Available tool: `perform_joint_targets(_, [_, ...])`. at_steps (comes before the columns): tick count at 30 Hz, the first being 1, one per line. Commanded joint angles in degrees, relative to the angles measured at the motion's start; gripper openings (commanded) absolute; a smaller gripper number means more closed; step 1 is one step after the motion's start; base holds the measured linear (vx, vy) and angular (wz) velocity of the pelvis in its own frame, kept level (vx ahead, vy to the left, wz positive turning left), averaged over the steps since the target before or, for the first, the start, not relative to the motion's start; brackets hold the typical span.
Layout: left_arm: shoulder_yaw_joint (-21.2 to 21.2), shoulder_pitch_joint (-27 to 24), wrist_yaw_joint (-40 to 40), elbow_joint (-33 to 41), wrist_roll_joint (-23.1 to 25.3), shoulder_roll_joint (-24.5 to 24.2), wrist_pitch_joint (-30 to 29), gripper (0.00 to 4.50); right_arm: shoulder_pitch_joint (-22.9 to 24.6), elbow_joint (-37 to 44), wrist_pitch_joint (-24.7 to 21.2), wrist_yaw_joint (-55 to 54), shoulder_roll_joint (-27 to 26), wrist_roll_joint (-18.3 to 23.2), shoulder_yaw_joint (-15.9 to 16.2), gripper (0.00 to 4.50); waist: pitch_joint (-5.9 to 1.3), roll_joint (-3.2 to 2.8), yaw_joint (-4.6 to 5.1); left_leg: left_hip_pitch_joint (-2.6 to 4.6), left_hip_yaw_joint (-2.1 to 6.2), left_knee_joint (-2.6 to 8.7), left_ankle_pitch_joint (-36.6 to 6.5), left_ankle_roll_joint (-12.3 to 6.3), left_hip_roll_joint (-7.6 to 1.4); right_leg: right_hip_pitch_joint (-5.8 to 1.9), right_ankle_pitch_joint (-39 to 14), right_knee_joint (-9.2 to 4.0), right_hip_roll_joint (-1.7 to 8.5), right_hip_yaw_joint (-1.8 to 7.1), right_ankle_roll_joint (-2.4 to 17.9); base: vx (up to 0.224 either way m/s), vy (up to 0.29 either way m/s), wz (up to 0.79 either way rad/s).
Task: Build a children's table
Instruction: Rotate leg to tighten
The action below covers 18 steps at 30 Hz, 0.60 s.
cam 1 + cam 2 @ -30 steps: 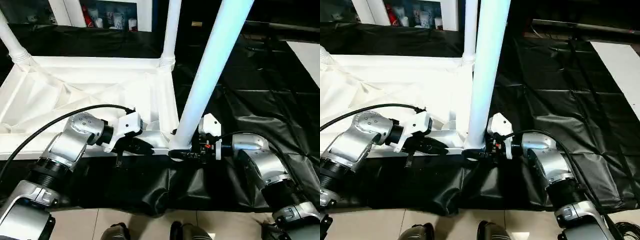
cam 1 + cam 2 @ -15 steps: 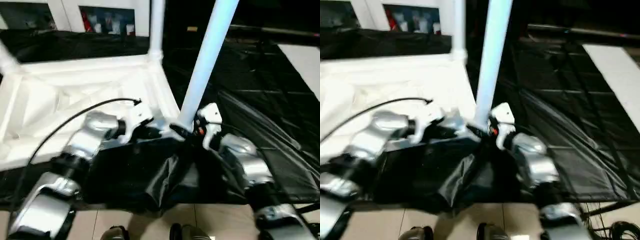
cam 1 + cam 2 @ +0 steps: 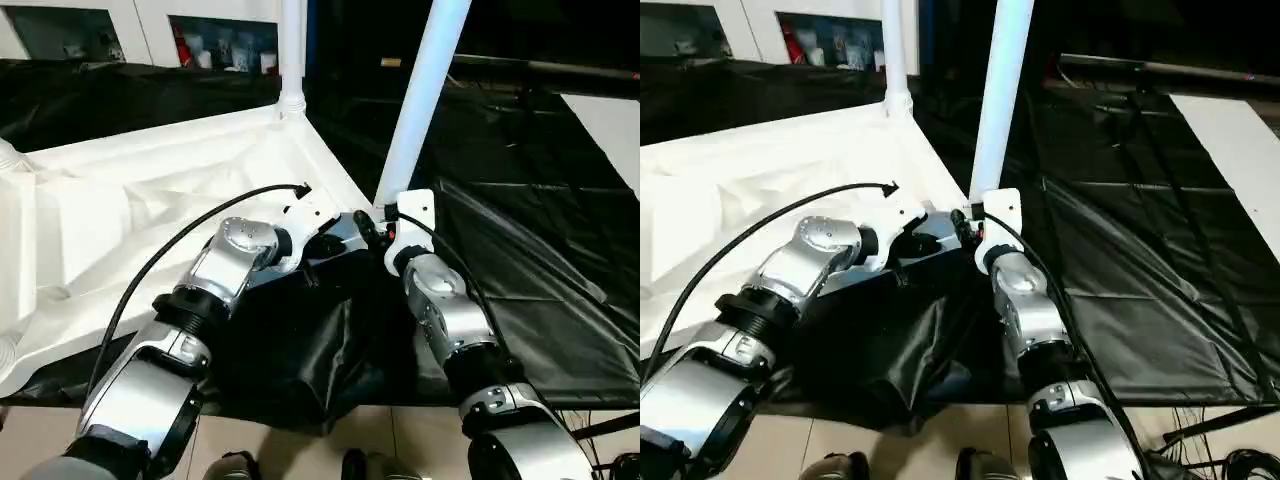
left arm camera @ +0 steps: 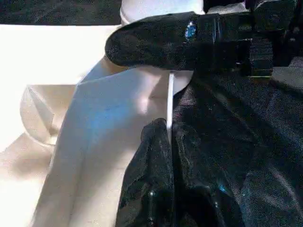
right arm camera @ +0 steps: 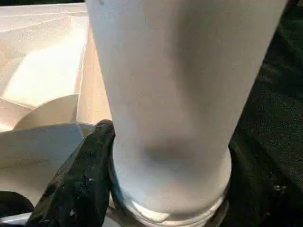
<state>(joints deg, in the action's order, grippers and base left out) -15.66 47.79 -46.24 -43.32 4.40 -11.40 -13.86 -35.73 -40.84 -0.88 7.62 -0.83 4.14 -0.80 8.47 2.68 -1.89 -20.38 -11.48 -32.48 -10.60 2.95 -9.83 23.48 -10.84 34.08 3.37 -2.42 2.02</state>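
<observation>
**Right tool on leg at near corner socket; left tool on tabletop edge**

Left eye view: the white tabletop [image 3: 150,200] lies underside up on black sheeting [image 3: 520,250], ribs visible. One leg [image 3: 291,50] stands upright in the far corner socket. A second leg [image 3: 420,90] rises, tilted, from the near right corner socket, between the two tools.

Right tool [image 3: 372,222]: at the base of the tilted leg. Right wrist view shows the leg [image 5: 180,94] between the black fingers [image 5: 80,184], one finger touching each side just above the ringed foot. Tool is pinching the leg.

Left tool [image 3: 335,225]: at the tabletop's near edge, just beside the same corner. Left wrist view shows its fingers [image 4: 156,189] pressed close on either side of a thin white rim [image 4: 169,106] of the tabletop; contact looks like a pinch on the edge. The other arm's black finger [image 4: 161,45] crosses in front of the socket.

White cabinet [image 3: 200,30] with glass doors stands beyond the table.
</observation>
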Motion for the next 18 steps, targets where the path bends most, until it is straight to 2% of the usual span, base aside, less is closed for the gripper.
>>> perform_joint_targets(1, [0.2, -0.9, 4.1, -4.1, 1.2, 0.3, 0.1, 0.00, 1.8, -1.5, -0.1, 4.0, -2.6, 0.6, 2.5, 3.51, -2.52, -0.01, 0.07, 0.64, 1.99, 4.53, -16.0, -2.04, -3.28, -1.33, -25.9, -5.80, 5.63, 3.39, 7.7, 0.000, 0.000, 0.00])
perform_joint_targets(5, [-0.9, -1.9, 1.4, -2.3, 2.0, -1.4, 0.7, 0.00, 2.0, 0.6, 0.5, 6.7, -0.3, 0.6, 3.3, 3.85, -2.48, 0.11, 0.28, 0.12, 2.38, 4.87, -15.8, -2.04, -3.37, -1.65, -28.3, -5.88, 5.75, 3.24, 6.6, 0.000, 0.000, 0.00])
perform_joint_targets(7, [-1.4, -2.7, -0.3, -1.0, 2.2, -2.5, 0.7, 0.00, 2.4, 2.2, 0.5, 10.5, 1.5, 0.8, 4.1, 3.90, -2.50, 0.14, 0.21, 0.23, 2.19, 4.76, -14.8, -2.55, -3.45, -1.44, -26.9, -5.89, 5.72, 3.35, 6.9, 0.000, 0.000, 0.00])
perform_joint_targets(8, [-1.6, -3.1, -1.3, -0.1, 2.1, -3.1, 0.8, 0.00, 2.8, 3.3, 0.3, 13.2, 2.7, 1.1, 4.6, 3.90, -2.48, 0.24, 0.17, 0.18, 2.15, 4.74, -14.5, -2.82, -3.46, -1.56, -26.2, -5.83, 5.65, 3.35, 6.9, 0.000, 0.000, 0.00])
perform_joint_targets(10, [-1.9, -4.0, -3.6, 1.5, 1.9, -4.4, 1.1, 0.00, 3.7, 5.5, -0.1, 18.6, 4.8, 2.0, 5.2, 3.90, -2.60, 0.23, 0.17, -0.35, 2.04, 4.59, -12.1, -4.02, -3.46, -1.92, -21.8, -5.32, 5.61, 3.36, 8.1, 0.000, 0.000, 0.00])
perform_joint_targets(11, [-2.0, -4.4, -4.5, 2.1, 1.8, -4.8, 1.2, 0.00, 4.0, 6.3, -0.3, 20.7, 5.6, 2.4, 5.3, 3.90, -2.66, 0.30, 0.15, -0.36, 2.02, 4.54, -11.6, -4.30, -3.48, -2.02, -20.9, -5.20, 5.55, 3.32, 8.5, 0.000, 0.000, 0.00])
perform_joint_targets(13, [-2.7, -6.4, -10.3, 5.4, 0.5, -7.6, 1.6, 0.00, 5.8, 10.1, -0.4, 32.0, 10.7, 4.0, 7.0, 3.90, -2.74, 0.35, 0.12, -0.32, 1.85, 4.30, -9.9, -5.41, -3.49, -2.13, -18.4, -4.97, 5.52, 3.32, 9.6, 0.000, 0.000, 0.00])
perform_joint_targets(14, [-3.2, -7.5, -13.7, 7.2, -0.5, -9.1, 2.0, 0.00, 6.8, 12.1, -0.9, 37.2, 13.3, 5.2, 7.7, 3.90, -2.80, 0.40, 0.11, -0.65, 1.87, 4.17, -8.5, -6.25, -3.46, -2.50, -16.3, -4.66, 5.48, 3.21, 10.4, 0.000, 0.000, 0.00])
perform_joint_targets(15, [-3.6, -8.1, -15.8, 8.1, -0.8, -10.1, 2.8, 0.00, 7.1, 12.9, -0.9, 39.7, 14.6, 5.8, 8.0, 3.90, -2.89, 0.39, 0.04, -0.70, 1.84, 4.12, -7.7, -6.65, -3.51, -2.55, -15.1, -4.53, 5.42, 3.18, 10.7, 0.065, -0.018, -0.03])
perform_joint_targets(17, [-4.2, -8.9, -18.5, 9.6, -1.4, -11.3, 3.4, 0.00, 7.5, 13.7, -1.1, 42.2, 16.0, 6.4, 8.3, 3.90, -3.38, 0.18, 0.20, -0.51, 1.50, 3.61, -4.3, -7.89, -3.49, -2.53, -7.5, -3.66, 5.20, 3.25, 12.9, 0.071, -0.017, -0.03])
perform_joint_targets(18, [-4.8, -10.0, -22.4, 11.7, -2.7, -12.7, 4.0, 0.00, 7.8, 14.7, -1.6, 44.9, 17.3, 7.6, 8.2, 3.90, -3.59, 0.26, 0.23, -0.68, 1.45, 3.29, -1.0, -9.01, -3.43, -2.92, -0.4, -2.70, 5.09, 3.23, 14.6, 0.074, -0.015, -0.02])
